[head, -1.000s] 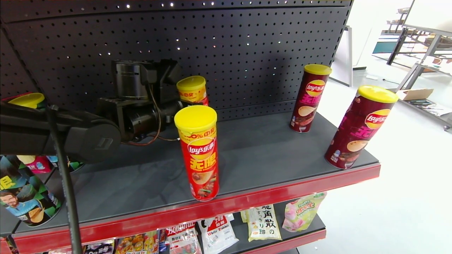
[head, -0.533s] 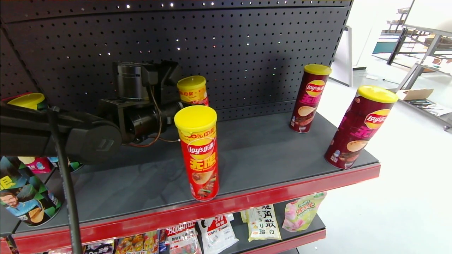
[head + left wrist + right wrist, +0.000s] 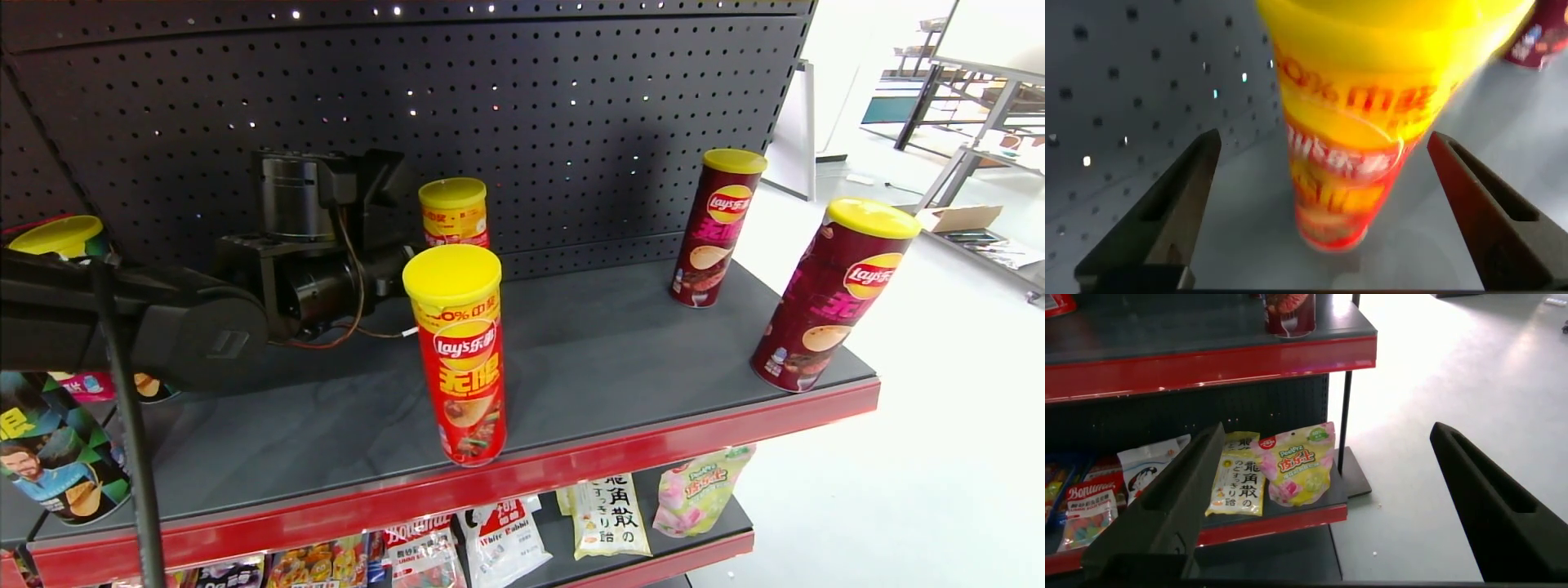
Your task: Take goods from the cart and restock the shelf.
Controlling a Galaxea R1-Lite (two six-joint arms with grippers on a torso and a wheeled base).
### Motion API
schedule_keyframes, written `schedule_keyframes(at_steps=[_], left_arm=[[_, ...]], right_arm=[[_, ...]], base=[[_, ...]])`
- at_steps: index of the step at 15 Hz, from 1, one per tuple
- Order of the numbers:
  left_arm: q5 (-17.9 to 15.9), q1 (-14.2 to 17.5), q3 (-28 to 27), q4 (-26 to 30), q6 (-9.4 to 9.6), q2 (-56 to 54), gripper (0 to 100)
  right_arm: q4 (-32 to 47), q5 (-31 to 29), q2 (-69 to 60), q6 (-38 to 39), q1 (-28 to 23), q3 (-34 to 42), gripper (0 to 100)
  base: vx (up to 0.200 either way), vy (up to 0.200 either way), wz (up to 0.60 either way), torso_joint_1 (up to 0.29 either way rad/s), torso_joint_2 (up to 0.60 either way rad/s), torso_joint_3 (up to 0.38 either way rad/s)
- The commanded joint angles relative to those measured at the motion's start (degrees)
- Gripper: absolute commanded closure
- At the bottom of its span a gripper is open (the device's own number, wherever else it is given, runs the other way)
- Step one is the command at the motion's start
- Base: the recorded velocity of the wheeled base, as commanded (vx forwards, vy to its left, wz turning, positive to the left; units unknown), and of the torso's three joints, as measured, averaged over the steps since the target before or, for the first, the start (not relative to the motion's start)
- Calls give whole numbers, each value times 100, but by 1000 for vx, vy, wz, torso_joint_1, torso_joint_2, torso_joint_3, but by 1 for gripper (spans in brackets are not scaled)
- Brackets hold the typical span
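My right tool point(image 3: 1327, 429) hangs low with its fingers spread and nothing in them, facing the snack bags point(image 3: 1266, 469) on the lower tier.

Nearest on the shelf point(image 3: 637, 367), at lower centre of the head view, a front can point(image 3: 461, 359) stands at the red edge.

Behind it, centre left, my left tool point(image 3: 1323, 143) is released. Its fingers point(image 3: 1176, 204) stand wide on either side of the rear can point(image 3: 454, 214) and touch neither flank. That can looks upright, resting on the shelf close to the back panel point(image 3: 571, 122).

I judge the can to be set down, so the step in hand is getting out cleanly. I should hold the fingers at this width and draw straight back along the wrist's own line, without swinging sideways. The wrist housing sits just left of the front can's lid, so any drift towards frame right risks toppling it off the edge.

The purple cans point(image 3: 717, 229) at the right are well apart and no concern.
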Motion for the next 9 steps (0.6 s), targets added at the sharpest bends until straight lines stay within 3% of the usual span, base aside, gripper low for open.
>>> schedule_keyframes(at_steps=[1,6,9], left_arm=[[-1,42,279,15,-11,-279,0],[-9,200,964,41,-29,-886,0],[-53,341,1729,489,-38,-1782,0]], right_arm=[[-1,1,7,-4,1,0,0],[-1,1,7,-4,1,0,0],[-1,1,7,-4,1,0,0]], base=[[0,0,0,0,0,0],[0,0,0,0,0,0],[0,0,0,0,0,0]])
